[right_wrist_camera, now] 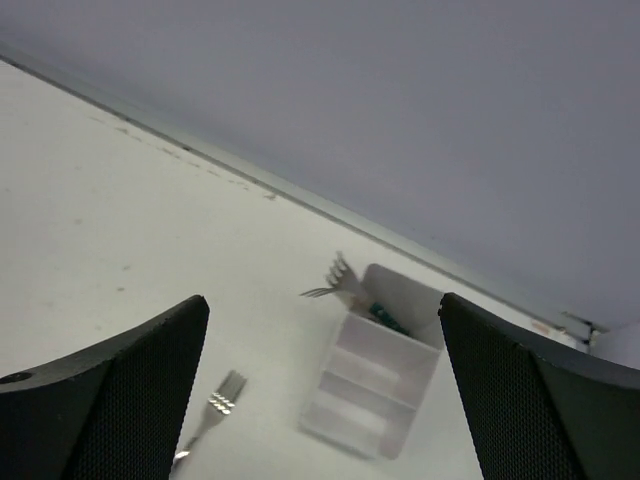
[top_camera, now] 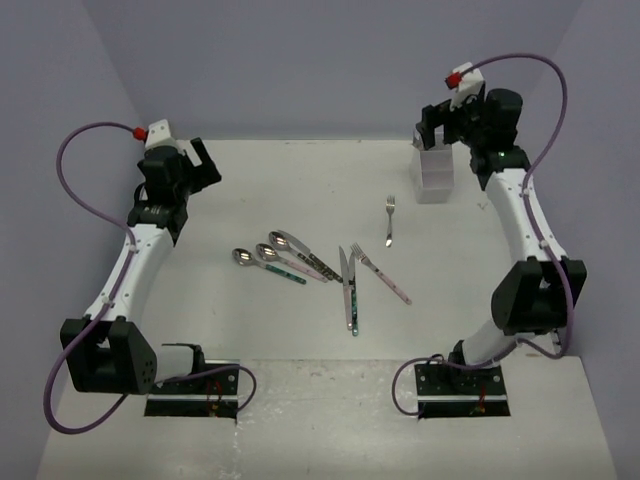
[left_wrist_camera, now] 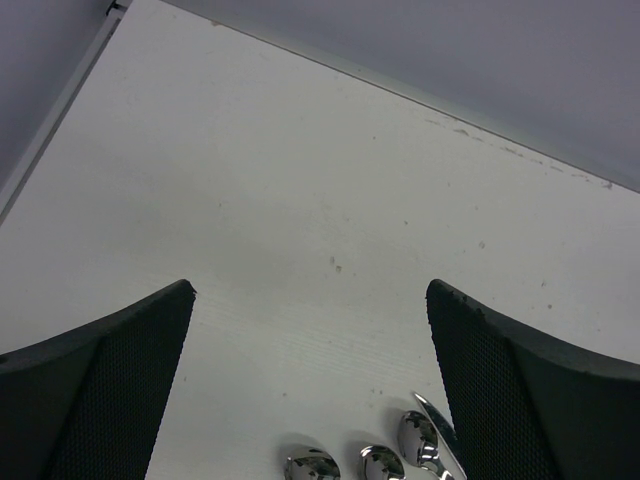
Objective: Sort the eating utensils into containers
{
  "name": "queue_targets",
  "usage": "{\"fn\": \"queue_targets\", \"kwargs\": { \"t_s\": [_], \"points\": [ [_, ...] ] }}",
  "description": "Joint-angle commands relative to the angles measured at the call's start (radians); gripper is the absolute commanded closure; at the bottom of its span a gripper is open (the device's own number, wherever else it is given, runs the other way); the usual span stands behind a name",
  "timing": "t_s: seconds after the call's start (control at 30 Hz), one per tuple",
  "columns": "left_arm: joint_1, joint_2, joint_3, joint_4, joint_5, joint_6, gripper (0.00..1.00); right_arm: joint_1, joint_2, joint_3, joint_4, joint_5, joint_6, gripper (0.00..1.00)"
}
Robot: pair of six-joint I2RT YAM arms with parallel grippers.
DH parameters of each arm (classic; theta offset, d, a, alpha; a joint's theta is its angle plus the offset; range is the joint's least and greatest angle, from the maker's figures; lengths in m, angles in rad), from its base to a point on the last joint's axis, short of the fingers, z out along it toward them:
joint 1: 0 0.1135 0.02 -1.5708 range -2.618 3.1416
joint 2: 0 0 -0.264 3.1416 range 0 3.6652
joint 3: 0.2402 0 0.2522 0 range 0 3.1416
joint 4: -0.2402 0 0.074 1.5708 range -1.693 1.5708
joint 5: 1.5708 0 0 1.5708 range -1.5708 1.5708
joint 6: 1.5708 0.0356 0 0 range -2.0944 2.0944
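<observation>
Left hand (left_wrist_camera: pixel 310 290) I read as spread wide, three spoons (left_wrist_camera: pixel 380 465) near it on the bench (left_wrist_camera: pixel 300 180); right hand (right_wrist_camera: pixel 322 300) likewise apart, facing the white cutlery holder (right_wrist_camera: pixel 372 395) (fork tines poking out).

Both arms (top_camera: pixel 520 215) show white links (top_camera: pixel 125 270) between black joint housings (top_camera: pixel 110 355), a purple cable (top_camera: pixel 75 175) looping along each to a red-tipped white wrist module (top_camera: pixel 155 131), and black mesh-textured end effector fingers (left_wrist_camera: pixel 110 400).
</observation>
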Motion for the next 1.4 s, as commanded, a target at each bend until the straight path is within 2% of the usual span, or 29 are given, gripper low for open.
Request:
{"fn": "queue_targets", "kwargs": {
  "t_s": [0.0, 0.07, 0.13, 0.17, 0.27, 0.43, 0.47, 0.7, 0.87, 1.0, 1.07, 1.27, 1.37],
  "points": [
    [0.003, -0.026, -0.017, 0.018, -0.014, -0.038, 0.00, 0.171, -0.137, -0.179, 0.052, 0.350, 0.171, 0.01],
    [0.003, -0.023, -0.040, 0.010, -0.038, -0.049, 0.00, 0.251, -0.191, -0.240, -0.008, 0.455, 0.277, 0.01],
    [0.003, -0.020, -0.050, -0.004, -0.060, -0.059, 0.00, 0.283, -0.208, -0.277, -0.100, 0.474, 0.390, 0.01],
    [0.001, -0.013, -0.058, -0.008, -0.081, -0.062, 0.00, 0.309, -0.211, -0.323, -0.120, 0.481, 0.498, 0.01],
    [-0.003, 0.011, -0.061, -0.030, -0.101, -0.076, 0.00, 0.361, -0.138, -0.361, -0.242, 0.518, 0.612, 0.01],
    [-0.013, 0.048, -0.057, -0.038, -0.092, -0.070, 0.00, 0.380, 0.061, -0.313, -0.333, 0.605, 0.737, 0.01],
    [-0.014, 0.050, -0.057, -0.039, -0.089, -0.070, 0.00, 0.380, 0.062, -0.300, -0.333, 0.621, 0.738, 0.01],
    [-0.017, 0.050, -0.061, -0.039, -0.084, -0.059, 0.00, 0.380, 0.291, -0.161, -0.410, 0.624, 0.812, 0.03],
    [-0.017, 0.053, -0.061, -0.036, -0.084, -0.053, 0.00, 0.383, 0.327, -0.115, -0.437, 0.658, 0.869, 0.07],
    [-0.017, 0.054, -0.061, -0.038, -0.089, -0.049, 0.00, 0.383, 0.387, -0.032, -0.506, 0.609, 0.880, 0.16],
    [-0.017, 0.053, -0.061, -0.038, -0.097, -0.044, 0.00, 0.383, 0.421, -0.027, -0.510, 0.561, 0.887, 0.18],
    [-0.017, 0.057, -0.057, -0.036, -0.115, -0.036, 0.00, 0.383, 0.438, -0.007, -0.539, 0.569, 0.892, 0.28],
    [-0.017, 0.056, -0.057, -0.036, -0.123, -0.032, 0.00, 0.383, 0.433, -0.030, -0.545, 0.547, 0.890, 0.44]
  ]
}}
